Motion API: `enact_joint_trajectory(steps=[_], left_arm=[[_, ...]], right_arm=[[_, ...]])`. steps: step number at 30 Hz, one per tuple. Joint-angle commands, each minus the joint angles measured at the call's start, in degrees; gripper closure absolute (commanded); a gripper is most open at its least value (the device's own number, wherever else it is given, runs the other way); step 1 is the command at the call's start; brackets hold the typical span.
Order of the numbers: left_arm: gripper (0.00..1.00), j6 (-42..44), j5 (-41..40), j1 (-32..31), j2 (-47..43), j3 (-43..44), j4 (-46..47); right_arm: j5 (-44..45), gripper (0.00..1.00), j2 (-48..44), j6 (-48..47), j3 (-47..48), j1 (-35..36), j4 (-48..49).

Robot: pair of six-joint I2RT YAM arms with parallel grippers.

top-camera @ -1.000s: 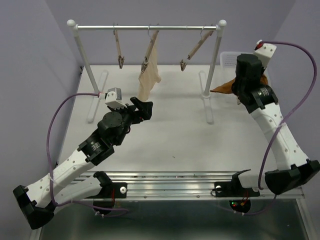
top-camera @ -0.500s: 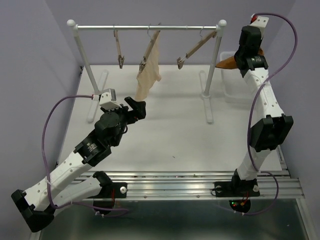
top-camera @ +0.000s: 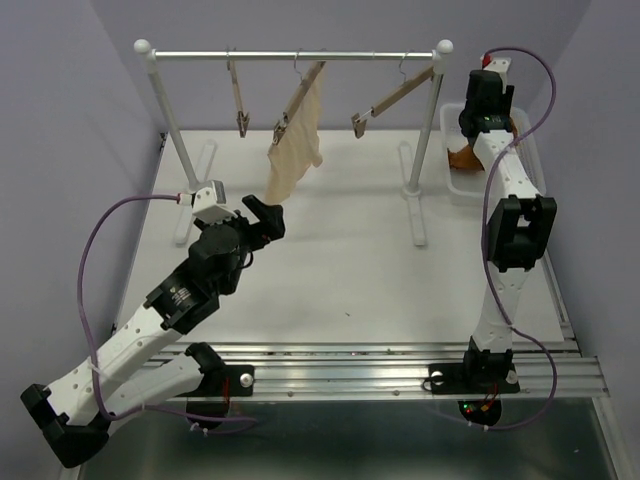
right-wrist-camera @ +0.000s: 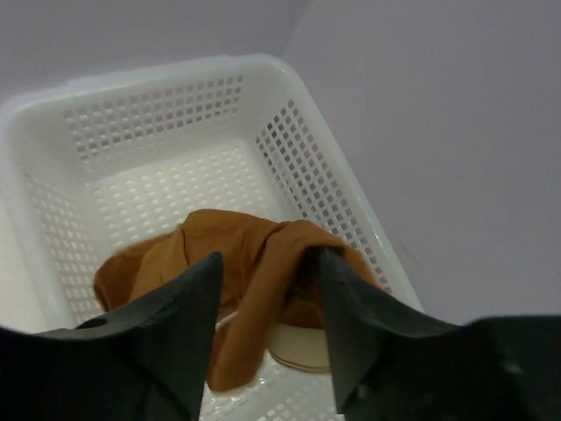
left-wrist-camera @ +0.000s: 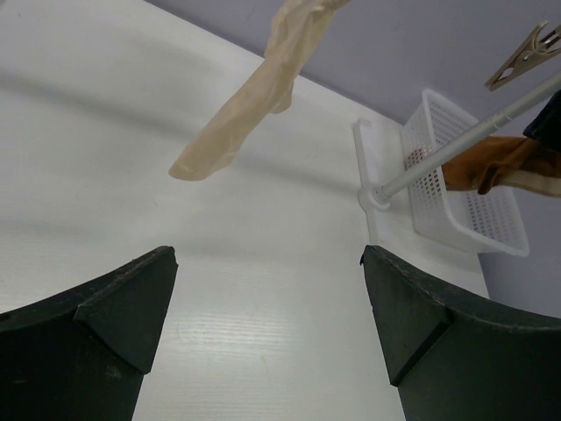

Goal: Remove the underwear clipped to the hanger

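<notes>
Pale beige underwear [top-camera: 297, 140] hangs clipped to the middle wooden hanger [top-camera: 306, 85] on the rack's rail; its lower end shows in the left wrist view [left-wrist-camera: 237, 127]. My left gripper [top-camera: 268, 212] is open, well above the table just in front of and below that cloth [left-wrist-camera: 267, 263], not touching it. Rust-orange underwear [right-wrist-camera: 237, 254] lies in the white basket [right-wrist-camera: 53, 114] at the far right [top-camera: 462, 158]. My right gripper [right-wrist-camera: 269, 263] hangs over it with jaws parted; the cloth still drapes against the right fingertip [right-wrist-camera: 337, 272].
The white rack [top-camera: 295, 56] stands across the back on two floor feet [top-camera: 414, 205]. Bare hangers with empty clips hang at left [top-camera: 238, 100] and right [top-camera: 395, 95]. Purple walls close in behind and beside the basket [top-camera: 455, 185].
My right arm swung from beside the rack to over the basket, carrying the rust-orange underwear down into it, and its jaws parted. The left gripper crept slightly to the left.
</notes>
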Motion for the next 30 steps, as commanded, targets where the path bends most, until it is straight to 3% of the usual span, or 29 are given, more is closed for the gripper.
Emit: enact_joint_trajectory(steps=[1, 3, 4, 9, 15, 18, 23, 28, 30], left_arm=[[0.01, -0.5, -1.9, 0.3, -1.6, 2.4, 0.2], [0.01, -0.5, -1.8, 0.4, -2.0, 2.4, 0.2], [0.01, -0.5, -1.7, 0.4, -2.3, 2.5, 0.3], [0.01, -0.3, -0.9, 0.5, -2.5, 2.9, 0.1], [0.01, 0.6, 0.6, 0.5, -2.3, 3.9, -0.4], [0.01, 1.5, 1.9, 0.5, -1.5, 5.0, -1.0], [0.01, 3.9, 3.7, 0.6, 0.0, 6.9, -1.5], [0.01, 9.0, 6.2, 0.6, 1.2, 8.9, -1.5], [0.01, 9.4, 6.2, 0.6, 1.4, 9.6, -2.1]], right_arm=[[2.4, 0.43, -0.2, -1.4, 1.3, -1.0, 2.9], [1.7, 0.30, -1.7, -0.8, -1.1, -1.0, 2.9], [1.0, 0.19, -3.3, -0.6, -1.6, -1.0, 2.9], [-0.6, 0.00, -10.7, 2.3, -5.6, -1.0, 2.9], [-3.5, 0.00, -24.0, 7.7, -18.3, -1.0, 1.8], [-5.7, 0.00, -29.1, 15.0, -25.5, -1.0, -1.7], [-18.6, 0.00, -42.9, 23.5, -41.7, -1.0, -3.4], [-37.9, 0.00, -53.5, 23.8, -54.0, -1.0, -1.7], [-41.0, 0.00, -56.3, 24.7, -57.1, -1.0, -1.5]])
